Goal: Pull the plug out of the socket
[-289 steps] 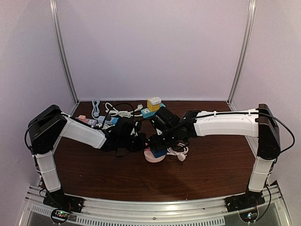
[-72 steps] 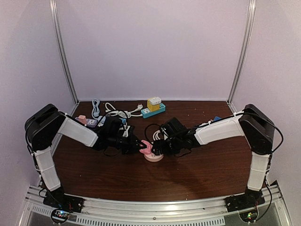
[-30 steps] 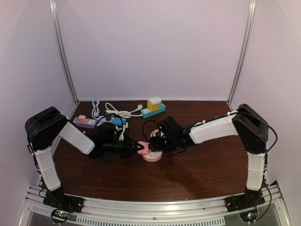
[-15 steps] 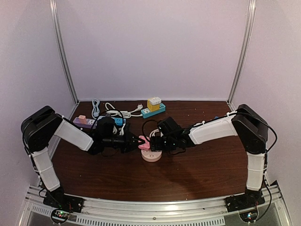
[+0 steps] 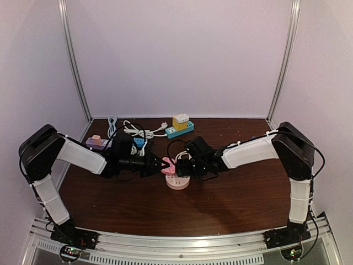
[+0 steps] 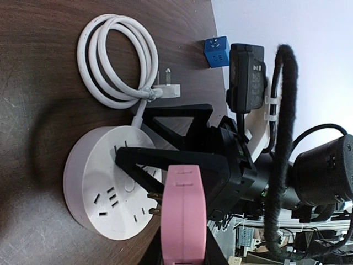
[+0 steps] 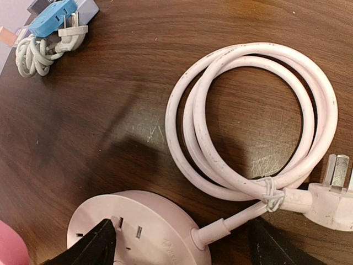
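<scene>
Round pale pink plastic socket (image 5: 178,183): flat on dark brown wooden counter (image 5: 242,201), with its pale coiled cord (image 7: 253,121) lying just beside it.
Pink rectangular plug (image 6: 183,215): raised just over the socket's top face, metal prongs bared.
Left fingers (image 5: 156,164): clenched on the pink plug, to the socket's left.
Right fingers (image 7: 94,247): spread wide, one laid across the socket's top, the other past its cord side.
Small blue cube adapter (image 6: 217,51): on the counter, well beyond the socket.
</scene>
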Robot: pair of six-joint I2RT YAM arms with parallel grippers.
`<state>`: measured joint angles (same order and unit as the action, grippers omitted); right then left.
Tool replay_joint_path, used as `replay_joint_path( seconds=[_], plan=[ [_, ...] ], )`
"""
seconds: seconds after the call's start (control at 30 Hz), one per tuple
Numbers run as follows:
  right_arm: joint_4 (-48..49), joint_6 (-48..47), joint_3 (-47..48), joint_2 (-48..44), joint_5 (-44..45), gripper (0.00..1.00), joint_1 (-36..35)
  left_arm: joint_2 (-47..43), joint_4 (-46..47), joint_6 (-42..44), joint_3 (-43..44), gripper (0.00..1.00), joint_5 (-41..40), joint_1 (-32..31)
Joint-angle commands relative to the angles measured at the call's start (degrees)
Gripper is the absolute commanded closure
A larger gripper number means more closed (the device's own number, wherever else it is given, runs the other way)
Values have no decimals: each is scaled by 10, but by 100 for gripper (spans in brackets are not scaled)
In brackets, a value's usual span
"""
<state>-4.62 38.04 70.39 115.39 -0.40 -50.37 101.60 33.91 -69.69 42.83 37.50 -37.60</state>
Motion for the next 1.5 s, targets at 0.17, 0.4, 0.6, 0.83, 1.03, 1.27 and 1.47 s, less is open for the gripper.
replay_joint_path(
  seconds=[0.17,0.4,0.6,0.83,1.03,1.27,1.47],
  plan=[
    [-138,-47,29,-40,-16,16,13,-109,-344,217,80,100,-117,-1],
    [-117,-80,30,-104,-3,14,19,-178,-577,258,109,100,-315,0],
    [-107,-104,23,-135,-8,14,34,-200,-777,228,147,100,-536,13],
    [-96,-107,18,-154,-33,14,51,-149,-913,187,176,100,-676,82],
    [-90,-106,15,-167,-44,14,56,-48,-948,200,206,100,-738,143],
    [-84,-104,1,-174,-48,14,60,39,-947,212,240,100,-770,180],
    [-85,-102,-5,-176,-47,14,62,77,-920,237,247,97,-762,199]
  ],
)
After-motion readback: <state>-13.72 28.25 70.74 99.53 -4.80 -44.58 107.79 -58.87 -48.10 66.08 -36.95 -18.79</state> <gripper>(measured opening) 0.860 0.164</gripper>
